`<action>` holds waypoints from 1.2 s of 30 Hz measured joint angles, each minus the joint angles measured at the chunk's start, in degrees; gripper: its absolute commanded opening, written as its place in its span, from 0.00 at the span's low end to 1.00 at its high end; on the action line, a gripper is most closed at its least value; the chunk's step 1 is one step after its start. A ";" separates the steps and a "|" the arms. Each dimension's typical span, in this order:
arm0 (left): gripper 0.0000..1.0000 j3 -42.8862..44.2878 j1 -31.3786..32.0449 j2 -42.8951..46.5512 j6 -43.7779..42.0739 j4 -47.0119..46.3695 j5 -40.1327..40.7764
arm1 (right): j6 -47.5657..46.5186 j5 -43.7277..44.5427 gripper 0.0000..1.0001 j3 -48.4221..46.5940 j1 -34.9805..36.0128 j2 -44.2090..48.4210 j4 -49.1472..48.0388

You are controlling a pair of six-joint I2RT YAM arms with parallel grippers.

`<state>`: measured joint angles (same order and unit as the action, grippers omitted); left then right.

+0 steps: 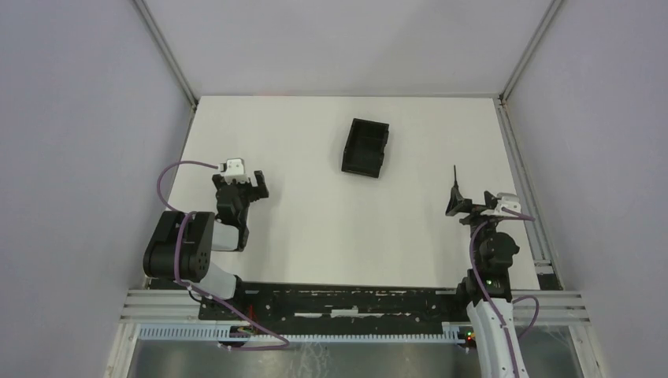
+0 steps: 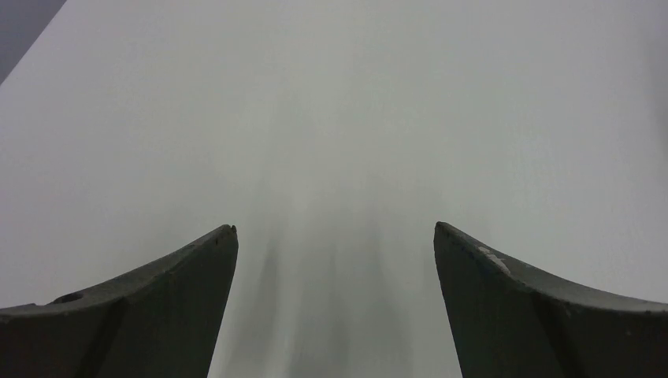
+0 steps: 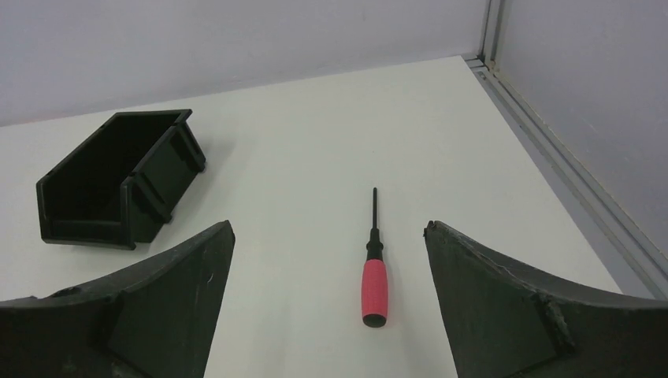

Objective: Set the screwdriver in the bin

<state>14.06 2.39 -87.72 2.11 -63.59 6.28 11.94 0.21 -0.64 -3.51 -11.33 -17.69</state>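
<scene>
- Top external: bin (image 1: 366,148) sits ahead and left of the right gripper (image 1: 470,203). The screwdriver (image 1: 455,177) shaft pokes out just ahead of that gripper, long axis running away from the base. Its handle is not visible here. The left gripper (image 1: 243,187) is well apart from both.
- Left wrist: left gripper (image 2: 335,227) fingers spread, only bare table (image 2: 331,118) between them.
- Right wrist: right gripper (image 3: 328,227) fingers spread wide, holding nothing. Screwdriver (image 3: 374,264) lies flat between them, untouched, red handle nearest, tip pointing straight ahead. Bin (image 3: 118,177) is ahead-left, apart from it.
</scene>
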 measured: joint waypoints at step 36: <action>1.00 0.00 0.00 0.00 0.00 0.00 0.00 | -15.61 5.29 0.02 -59.12 0.07 -88.94 41.94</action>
<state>14.06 2.39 -87.72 2.11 -63.59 6.28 -3.66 5.50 -59.77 -3.44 -100.27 24.25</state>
